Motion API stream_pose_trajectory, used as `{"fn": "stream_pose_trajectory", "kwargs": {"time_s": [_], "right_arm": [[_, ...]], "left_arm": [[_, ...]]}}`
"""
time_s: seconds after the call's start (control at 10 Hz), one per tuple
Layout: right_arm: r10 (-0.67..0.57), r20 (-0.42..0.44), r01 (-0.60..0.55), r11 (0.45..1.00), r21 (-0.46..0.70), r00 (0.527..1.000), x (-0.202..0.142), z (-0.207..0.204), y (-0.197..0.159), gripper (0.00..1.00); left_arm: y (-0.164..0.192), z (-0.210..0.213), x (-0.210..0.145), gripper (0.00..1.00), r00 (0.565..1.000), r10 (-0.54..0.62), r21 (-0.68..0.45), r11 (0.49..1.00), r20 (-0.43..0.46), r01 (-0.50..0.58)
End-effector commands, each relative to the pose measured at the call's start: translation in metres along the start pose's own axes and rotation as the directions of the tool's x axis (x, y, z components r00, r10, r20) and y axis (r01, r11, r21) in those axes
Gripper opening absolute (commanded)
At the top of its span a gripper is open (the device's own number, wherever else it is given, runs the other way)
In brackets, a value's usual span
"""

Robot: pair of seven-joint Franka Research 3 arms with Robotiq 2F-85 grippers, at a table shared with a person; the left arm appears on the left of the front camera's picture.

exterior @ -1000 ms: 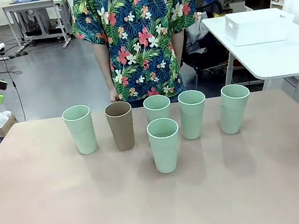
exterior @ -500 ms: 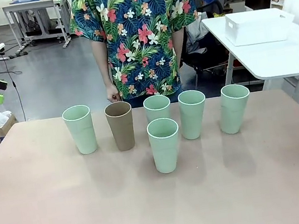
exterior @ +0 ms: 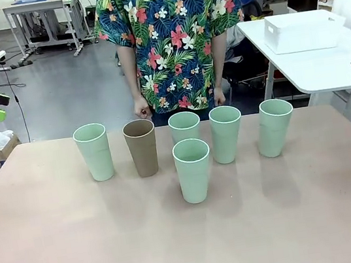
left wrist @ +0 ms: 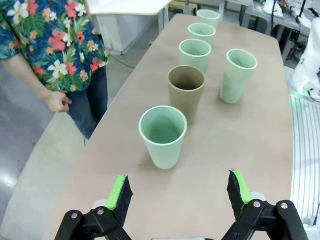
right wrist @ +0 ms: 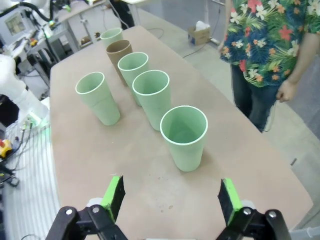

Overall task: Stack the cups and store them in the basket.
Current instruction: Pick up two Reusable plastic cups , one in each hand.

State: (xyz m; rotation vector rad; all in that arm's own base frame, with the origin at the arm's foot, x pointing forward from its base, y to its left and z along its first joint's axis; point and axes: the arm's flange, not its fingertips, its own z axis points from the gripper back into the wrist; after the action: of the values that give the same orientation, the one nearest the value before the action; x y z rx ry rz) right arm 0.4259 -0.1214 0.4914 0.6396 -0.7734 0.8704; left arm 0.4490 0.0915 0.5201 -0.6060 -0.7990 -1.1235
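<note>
Left pincer [left wrist: 177, 187] wide, empty, off the tabletop's [exterior: 62, 254] left edge. Six cups [exterior: 193, 170] upright, unstacked; brown cup [exterior: 141, 147] second from left. Mid-row they crowd: I judge a wide pincer could topple a neighbour. Basket [exterior: 300, 38] on side table [exterior: 311, 68], well apart. Right pincer [right wrist: 170, 197] wide, empty.

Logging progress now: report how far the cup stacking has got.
Done: nothing; six cups stand separate and upright on the table. In hand: nothing; left gripper and right gripper are open. Left: stack all six, then put them in the basket on the neighbouring table.
</note>
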Motion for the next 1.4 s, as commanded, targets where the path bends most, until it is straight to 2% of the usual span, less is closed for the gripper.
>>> {"fn": "stream_pose_trajectory", "kwargs": {"time_s": [0.0,0.1,0.2,0.3,0.4,0.6,0.7,0.9,1.1,1.3], "right_arm": [[0.002,0.007,-0.003,0.994,0.108,1.000,0.017,-0.015,-0.059,1.00],[0.005,0.030,-0.011,0.979,0.202,1.000,0.018,-0.026,-0.085,1.00],[0.028,0.072,-0.044,0.971,0.235,0.997,0.010,-0.039,-0.112,1.00],[0.029,0.119,-0.065,0.950,0.305,0.992,0.002,-0.049,-0.126,1.00],[0.055,0.172,-0.112,0.931,0.346,0.984,-0.014,-0.066,-0.139,1.00],[0.109,0.263,-0.205,0.906,0.371,0.959,-0.046,-0.098,-0.150,1.00],[0.115,0.300,-0.227,0.901,0.371,0.947,-0.058,-0.113,-0.150,1.00],[0.113,0.369,-0.254,0.898,0.359,0.922,-0.075,-0.136,-0.147,1.00],[0.114,0.375,-0.248,0.910,0.332,0.920,-0.095,-0.153,-0.146,1.00],[0.109,0.388,-0.239,0.921,0.306,0.915,-0.108,-0.166,-0.153,1.00]], "left_arm": [[0.049,-0.010,0.000,1.00,0.998,0.050,-0.083,0.995,0.045,-0.046],[0.069,-0.022,-0.002,1.00,0.994,0.066,-0.116,0.992,0.089,-0.055],[0.085,-0.039,-0.012,1.00,0.986,0.074,-0.194,0.980,0.150,-0.044],[0.095,-0.050,-0.023,1.00,0.978,0.083,-0.215,0.976,0.191,-0.041],[0.108,-0.065,-0.042,1.00,0.954,0.102,-0.266,0.964,0.283,-0.024],[0.117,-0.092,-0.082,1.00,0.907,0.048,-0.243,0.968,0.419,0.061],[0.116,-0.102,-0.095,1.00,0.889,0.013,-0.232,0.967,0.458,0.105],[0.116,-0.120,-0.118,1.00,0.874,-0.009,-0.228,0.964,0.486,0.137],[0.112,-0.133,-0.145,1.00,0.867,-0.020,-0.233,0.960,0.498,0.155],[0.109,-0.138,-0.160,1.00,0.893,-0.028,-0.264,0.951,0.450,0.163]]}}
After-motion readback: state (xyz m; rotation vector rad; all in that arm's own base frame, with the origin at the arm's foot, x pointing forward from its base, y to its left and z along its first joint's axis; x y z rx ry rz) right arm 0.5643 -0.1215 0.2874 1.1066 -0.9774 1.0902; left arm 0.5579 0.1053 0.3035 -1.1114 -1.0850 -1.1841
